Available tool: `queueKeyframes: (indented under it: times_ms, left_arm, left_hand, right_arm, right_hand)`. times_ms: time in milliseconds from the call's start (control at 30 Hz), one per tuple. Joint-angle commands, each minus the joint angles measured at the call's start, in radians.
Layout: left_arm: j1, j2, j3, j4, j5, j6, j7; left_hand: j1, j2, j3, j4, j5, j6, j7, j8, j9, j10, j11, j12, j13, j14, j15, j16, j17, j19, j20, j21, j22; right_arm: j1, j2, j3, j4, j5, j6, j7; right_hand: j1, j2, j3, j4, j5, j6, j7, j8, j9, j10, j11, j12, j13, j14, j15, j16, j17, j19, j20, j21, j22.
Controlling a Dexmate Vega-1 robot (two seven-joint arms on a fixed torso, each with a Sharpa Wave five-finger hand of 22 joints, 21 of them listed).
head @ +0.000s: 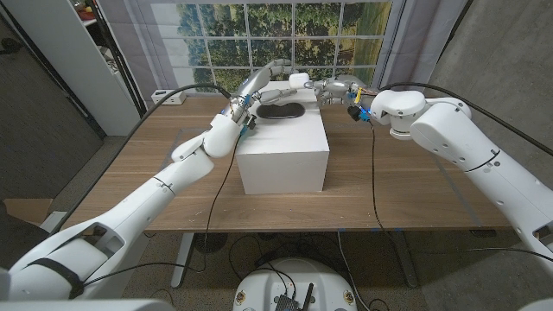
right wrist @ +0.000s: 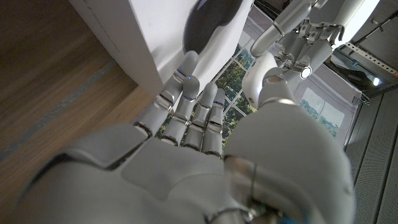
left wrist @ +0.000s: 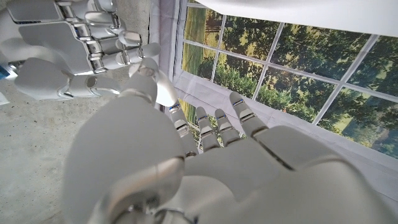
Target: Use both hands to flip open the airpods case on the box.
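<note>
The airpods case (head: 300,80) is seen raised above the far edge of the white box (head: 283,149), between left hand (head: 263,85) and right hand (head: 333,86). The left hand grips it, and the lid looks closed. The flip appears in hand; one steadying hold and one lifting thumb are judged needed.

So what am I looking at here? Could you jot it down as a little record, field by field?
Setting: wooden table in front of a backdrop of a window with trees
Box: white box near the table's middle
On the box: dark oval pad
Airpods case: small white case held above the box's far edge
Left robot hand: raised at the case
Right robot hand: raised at the case from the other side
Case lid: looks closed
</note>
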Motion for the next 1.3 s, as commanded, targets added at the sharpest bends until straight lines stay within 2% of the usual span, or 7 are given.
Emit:
queueKeyframes:
  times_ms: [33, 333, 467, 767, 1033, 1133, 1300]
  left_arm:
    - [-0.005, -0.017, 0.018, 0.015, 0.009, 0.017, 0.027]
    - [-0.011, -0.018, 0.028, 0.018, 0.000, 0.021, 0.018]
    - [-0.008, -0.016, 0.029, 0.011, -0.007, 0.027, 0.010]
    - [-0.002, -0.016, 0.033, 0.003, -0.029, 0.027, -0.009]
    - [0.002, -0.016, 0.038, -0.012, -0.024, 0.046, -0.013]
    - [0.002, -0.015, 0.040, -0.015, -0.022, 0.046, -0.014]
    - [0.001, -0.017, 0.041, -0.016, -0.023, 0.045, -0.015]
  left_hand:
    - [0.001, 0.015, -0.006, 0.002, 0.008, 0.215, 0.064, 0.105, 0.110, 0.009, -0.005, -0.003, 0.002, 0.008, -0.071, -0.002, 0.000, 0.004, 0.008, -0.001, 0.002]
    - [0.001, 0.016, -0.013, 0.003, 0.009, 0.218, 0.063, 0.104, 0.111, 0.011, -0.005, -0.004, 0.002, 0.011, -0.072, -0.002, 0.000, 0.006, 0.006, 0.000, 0.003]
    - [0.001, 0.017, -0.016, 0.004, 0.009, 0.220, 0.063, 0.103, 0.110, 0.012, -0.004, -0.004, 0.002, 0.012, -0.073, -0.002, 0.000, 0.006, 0.007, 0.000, 0.003]
    - [0.003, 0.020, -0.021, 0.004, 0.010, 0.223, 0.064, 0.100, 0.109, 0.017, -0.005, -0.003, 0.002, 0.013, -0.076, -0.003, 0.000, 0.008, 0.006, 0.001, 0.004]
    - [0.005, 0.021, -0.026, 0.005, 0.010, 0.226, 0.064, 0.098, 0.108, 0.019, -0.006, -0.004, 0.003, 0.015, -0.076, -0.004, -0.001, 0.006, 0.006, 0.000, 0.005]
    - [0.006, 0.022, -0.027, 0.004, 0.010, 0.227, 0.063, 0.098, 0.109, 0.020, -0.003, -0.004, 0.003, 0.016, -0.076, -0.004, -0.001, 0.005, 0.006, 0.000, 0.005]
    - [0.007, 0.023, -0.030, 0.005, 0.010, 0.227, 0.064, 0.097, 0.109, 0.022, -0.003, -0.004, 0.003, 0.018, -0.077, -0.004, -0.001, 0.005, 0.006, -0.001, 0.006]
  right_arm:
    - [0.007, 0.027, -0.030, 0.027, 0.022, 0.019, -0.023]
    - [0.000, 0.032, -0.035, 0.033, 0.017, 0.056, -0.029]
    - [-0.004, 0.030, -0.031, 0.032, 0.021, 0.065, -0.028]
    - [-0.017, 0.028, -0.021, 0.038, 0.035, 0.091, -0.021]
    - [-0.022, 0.027, -0.020, 0.038, 0.039, 0.102, -0.024]
    - [-0.020, 0.029, -0.024, 0.042, 0.037, 0.106, -0.023]
    - [-0.021, 0.032, -0.027, 0.045, 0.035, 0.112, -0.027]
  right_hand:
    - [0.020, 0.005, 0.009, -0.006, -0.002, 0.020, -0.001, 0.010, 0.009, 0.009, -0.001, 0.020, 0.022, 0.017, -0.169, 0.012, 0.006, 0.011, -0.002, 0.012, 0.002]
    - [0.040, 0.015, 0.022, -0.008, -0.003, 0.059, -0.014, 0.023, 0.020, 0.034, -0.015, 0.051, 0.045, 0.033, -0.170, 0.027, 0.006, 0.010, -0.006, 0.027, -0.001]
    - [0.049, 0.019, 0.028, -0.008, -0.004, 0.102, -0.036, 0.039, 0.028, 0.051, -0.021, 0.061, 0.043, 0.045, -0.170, 0.035, 0.005, 0.011, -0.009, 0.038, -0.002]
    - [0.051, 0.021, 0.031, -0.004, -0.005, 0.133, -0.043, 0.050, 0.040, 0.067, -0.029, 0.069, 0.037, 0.059, -0.169, 0.041, 0.005, 0.011, -0.014, 0.050, -0.004]
    - [0.062, 0.037, 0.043, -0.002, -0.005, 0.203, -0.058, 0.081, 0.064, 0.126, -0.049, 0.091, 0.026, 0.089, -0.171, 0.056, 0.005, 0.011, -0.020, 0.072, -0.007]
    - [0.079, 0.044, 0.053, -0.008, -0.005, 0.234, -0.062, 0.096, 0.078, 0.146, -0.050, 0.098, 0.019, 0.101, -0.171, 0.065, 0.006, 0.011, -0.026, 0.084, -0.008]
    - [0.122, 0.070, 0.078, -0.016, -0.004, 0.272, -0.076, 0.117, 0.103, 0.172, -0.068, 0.110, 0.016, 0.120, -0.172, 0.080, 0.007, 0.005, -0.039, 0.104, -0.008]
